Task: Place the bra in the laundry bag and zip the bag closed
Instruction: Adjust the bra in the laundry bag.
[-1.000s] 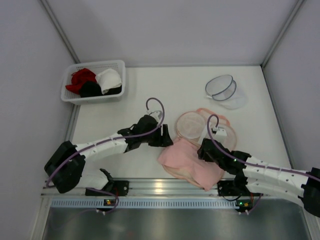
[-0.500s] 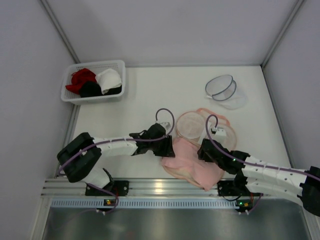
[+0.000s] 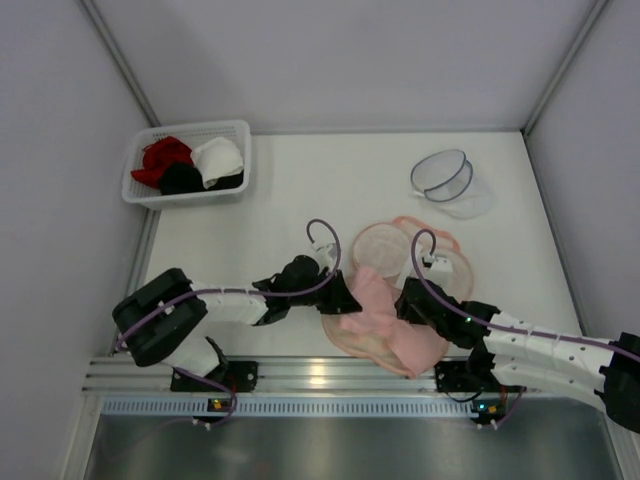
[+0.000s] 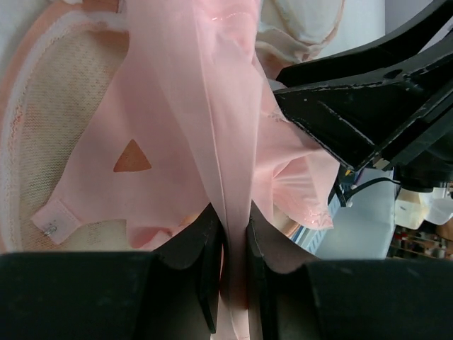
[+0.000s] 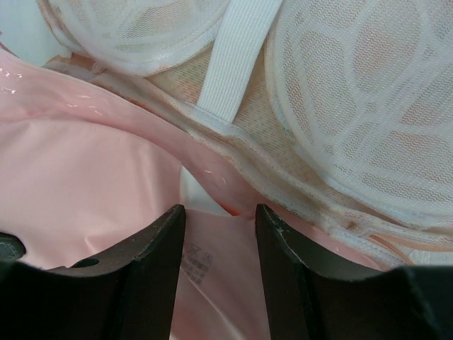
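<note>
The pale pink bra lies bunched near the front of the table, partly over the laundry bag, which lies open as two round peach mesh halves. My left gripper is at the bra's left edge. In the left wrist view this gripper is shut on a fold of the bra, with the bag's mesh behind it. My right gripper rests on the bra's right part. In the right wrist view its jaws stand apart with pink labelled fabric in the gap, and the bag's mesh is just beyond.
A white basket holding red, black and white garments stands at the back left. At the back right lies a clear round mesh bag. Walls close in the table on three sides. The right arm is close to my left gripper.
My left gripper moved right and toward the front edge to the bra's left edge and closed on a fold, bunching the pink fabric rightward. The right arm has stayed still.
</note>
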Controlling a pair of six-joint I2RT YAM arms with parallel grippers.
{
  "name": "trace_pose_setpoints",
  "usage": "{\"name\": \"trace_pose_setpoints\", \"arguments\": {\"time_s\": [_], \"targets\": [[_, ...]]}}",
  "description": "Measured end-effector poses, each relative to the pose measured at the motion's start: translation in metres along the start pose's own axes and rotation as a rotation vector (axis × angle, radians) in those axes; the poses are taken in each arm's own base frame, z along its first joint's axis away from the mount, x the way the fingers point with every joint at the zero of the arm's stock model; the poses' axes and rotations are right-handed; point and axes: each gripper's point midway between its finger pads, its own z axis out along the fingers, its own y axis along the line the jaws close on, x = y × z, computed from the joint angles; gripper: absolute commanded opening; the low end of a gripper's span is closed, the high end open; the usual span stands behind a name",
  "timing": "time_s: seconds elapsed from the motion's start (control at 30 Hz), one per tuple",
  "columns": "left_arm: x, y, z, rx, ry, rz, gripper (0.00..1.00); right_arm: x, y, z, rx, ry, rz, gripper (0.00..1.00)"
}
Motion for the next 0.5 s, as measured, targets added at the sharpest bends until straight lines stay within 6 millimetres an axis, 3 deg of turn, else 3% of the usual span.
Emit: {"name": "trace_pose_setpoints", "arguments": {"time_s": [0.17,0.37,0.43,0.5], "targets": [[0.015,0.009,0.013,0.048,0.023,-0.064,0.25,0.000,0.000,0.000,0.001,-0.001,0.000,0.46],[0.022,0.017,0.020,0.042,0.051,-0.095,0.58,-0.002,0.000,-0.001,0.000,-0.006,0.001,0.47],[0.019,0.017,0.016,0.027,0.037,-0.076,0.66,-0.002,-0.001,-0.002,0.000,-0.009,0.002,0.48],[0.014,0.017,0.010,-0.004,0.019,-0.050,0.67,-0.002,-0.001,-0.002,0.000,-0.009,0.000,0.49]]}}
